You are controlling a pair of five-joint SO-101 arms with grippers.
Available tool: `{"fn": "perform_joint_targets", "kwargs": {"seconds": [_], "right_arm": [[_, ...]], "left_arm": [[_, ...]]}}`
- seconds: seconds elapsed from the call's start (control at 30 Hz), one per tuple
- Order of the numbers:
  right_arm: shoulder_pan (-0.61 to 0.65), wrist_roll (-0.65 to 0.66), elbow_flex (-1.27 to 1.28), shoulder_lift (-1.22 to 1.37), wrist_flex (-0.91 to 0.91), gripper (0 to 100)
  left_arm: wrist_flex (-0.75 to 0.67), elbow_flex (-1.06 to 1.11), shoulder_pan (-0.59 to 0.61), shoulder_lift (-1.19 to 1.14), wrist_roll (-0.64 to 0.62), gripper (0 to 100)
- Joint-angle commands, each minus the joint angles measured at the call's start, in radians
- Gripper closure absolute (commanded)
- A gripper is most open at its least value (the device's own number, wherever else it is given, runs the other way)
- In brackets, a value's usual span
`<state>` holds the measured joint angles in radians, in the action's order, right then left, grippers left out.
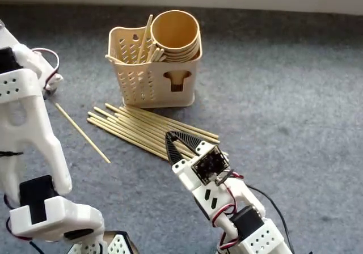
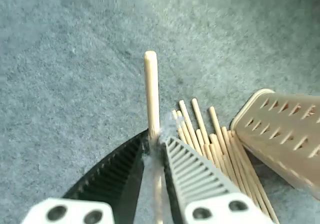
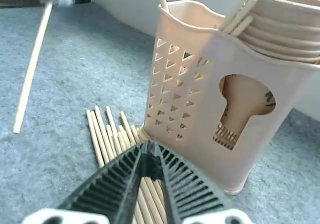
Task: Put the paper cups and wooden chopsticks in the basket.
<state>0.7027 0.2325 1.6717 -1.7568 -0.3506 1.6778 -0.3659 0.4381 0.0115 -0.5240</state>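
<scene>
Left wrist view: the left gripper (image 2: 156,143) was clamped on one chopstick (image 2: 151,94). From above, that stick was held diagonally above the carpet (image 1: 295,95), apart from the chopstick pile (image 1: 147,130) before the basket (image 1: 142,81). The right gripper (image 3: 150,160) was closed over the pile.

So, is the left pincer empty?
No, the left pincer is shut on a single chopstick, which sticks out beyond its tips.

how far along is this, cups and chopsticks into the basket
Done: the stacked paper cups and a few chopsticks stand in the basket. In hand: the left gripper is shut on a single chopstick. Left: the bundle of chopsticks on the carpet before the basket, where the shut right gripper sits.
</scene>
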Motion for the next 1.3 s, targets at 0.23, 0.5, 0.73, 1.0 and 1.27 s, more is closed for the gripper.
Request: {"fn": "perform_joint_targets", "kwargs": {"seconds": [0.23, 0.5, 0.73, 1.0, 1.27], "right_arm": [[0.079, 0.008, 0.091, -0.079, 0.004, 99.3], [0.079, 0.008, 0.097, -0.079, 0.004, 99.3], [0.079, 0.008, 0.097, -0.074, 0.002, 99.3], [0.079, 0.008, 0.097, -0.073, -0.001, 99.3], [0.079, 0.008, 0.097, -0.073, -0.001, 99.3]], "left_arm": [[0.018, -0.397, -0.053, 0.041, -0.002, 100], [-0.064, -0.622, -0.145, 0.033, -0.008, 100], [-0.292, -0.641, -0.159, 0.033, -0.008, 100], [-0.422, -0.641, -0.3, 0.031, 0.002, 100], [-0.526, -0.587, -0.437, 0.001, 0.16, 100]]}}
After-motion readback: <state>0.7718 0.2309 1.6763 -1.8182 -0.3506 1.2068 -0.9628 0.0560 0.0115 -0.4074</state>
